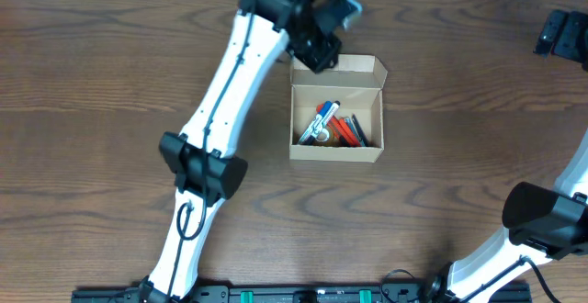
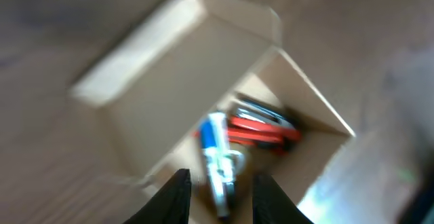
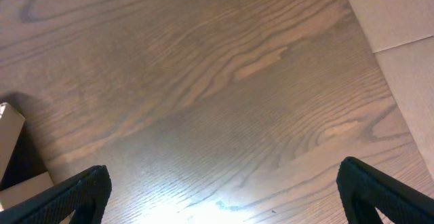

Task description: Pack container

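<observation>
**A:** Where's the box from your seat?

**B:** On the table (image 1: 459,110); the container (image 1: 336,152) sits just below and ahead of my left gripper (image 2: 222,178); it's well apart from my right gripper (image 3: 222,170), which looks down on bare wood.

**A:** How will it handle?

**B:** Light, I'd judge; it's thin cardboard, stiff along the folds but soft in the panels, so a hard pinch would dent a wall; dry, not slippery to grip; I expect it would skid on the wood if I pushed it from one side only.

**A:** Where would you take hold?

**B:** At the flap lid (image 1: 337,67); it stands open off the back wall, the part closest to my left fingertips; I'd catch its free edge and fold it forward. Inside, a blue marker (image 2: 215,149) lies beside some red items (image 2: 261,130); they seem to sit below the rim, so I think the lid would clear them.

**A:** And the fingers?

**B:** My left fingers (image 2: 178,197) are parted narrowly with nothing between them; that view is blurred, but I can't see them touching anything. My right fingers (image 3: 81,197) are spread wide and empty, above the table.
</observation>
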